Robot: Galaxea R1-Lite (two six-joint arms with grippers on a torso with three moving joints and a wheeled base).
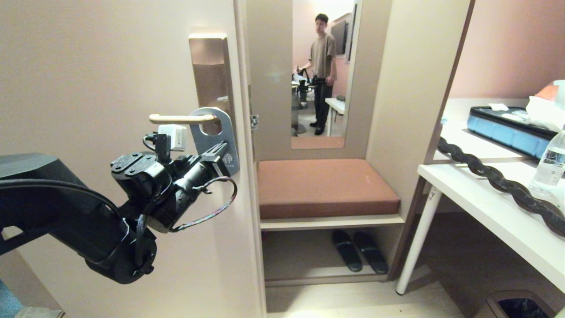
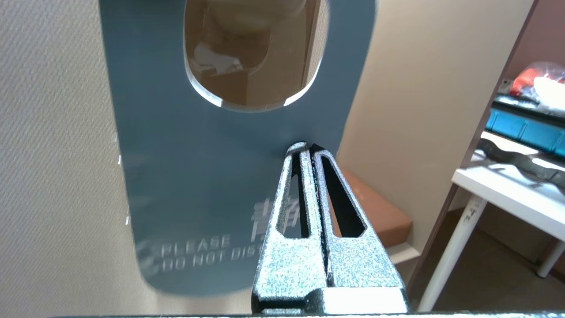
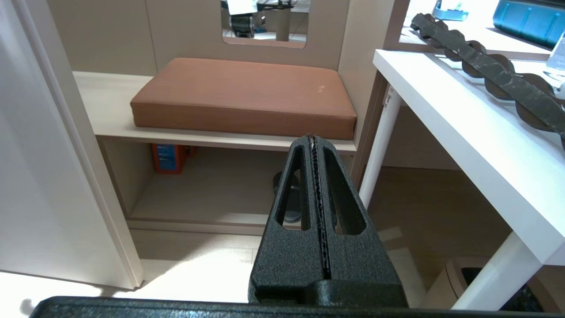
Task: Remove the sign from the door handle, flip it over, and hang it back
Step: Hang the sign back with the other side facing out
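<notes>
Step in hand: sign on the handle, blue-grey side outward. Whether this precedes removal or follows re-hanging: undeterminable.

Cream door (image 1: 88,79): directly behind the jaws. Tall bronze-brown metal plate (image 1: 211,70): above the jaws. White desk surface (image 1: 494,207) with dark twisted rope (image 1: 499,181): well to the right of the jaws, no obstruction. Brown cushioned bench seat (image 1: 324,185): right of and below the jaws. Slim cream horizontal door handle (image 1: 181,118): above the jaws, threaded through the sign's hole.

Flat blue-grey door-hanger sign (image 2: 212,168), "DO NOT DISTURB" lettering: hanging flat against the door. Left gripper (image 2: 307,148): jaws pressed together at the sign's lower right, apparently empty; contact uncertain. Right gripper (image 3: 313,139): parked, jaws closed on nothing.

Next move, if removal: open jaws, pinch the lower edge, slide off the lever's free end. Risk: snagging on the curved tip.
</notes>
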